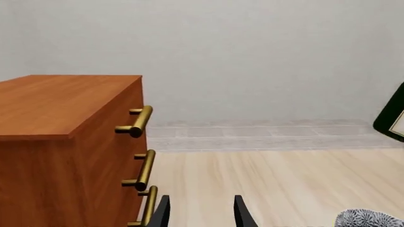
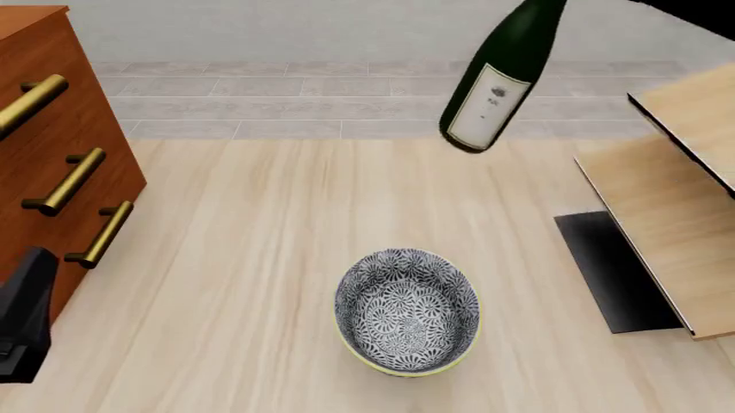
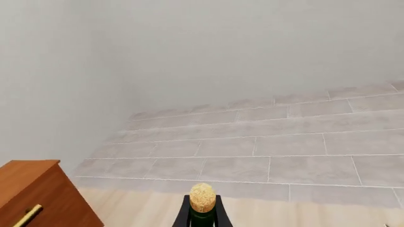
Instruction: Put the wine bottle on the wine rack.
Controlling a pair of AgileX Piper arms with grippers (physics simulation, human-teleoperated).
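The wine bottle (image 2: 497, 82), dark green with a white label, hangs tilted in the air above the far side of the table, its neck running out of the front view's top edge. In the right wrist view its tan cork (image 3: 202, 197) sits between the dark fingers of my right gripper (image 3: 203, 216), which is shut on the neck. The wine rack (image 2: 677, 232), pale slanted panels on a black base plate (image 2: 608, 271), stands at the right, beside and lower than the bottle. My left gripper (image 1: 200, 213) is open and empty, low at the near left by the cabinet.
A reddish-brown drawer cabinet (image 2: 46, 129) with brass handles (image 2: 69, 182) fills the left side. A patterned grey-white bowl (image 2: 407, 311) sits at the table's near middle. The black body of the left arm (image 2: 23, 323) shows at the lower left.
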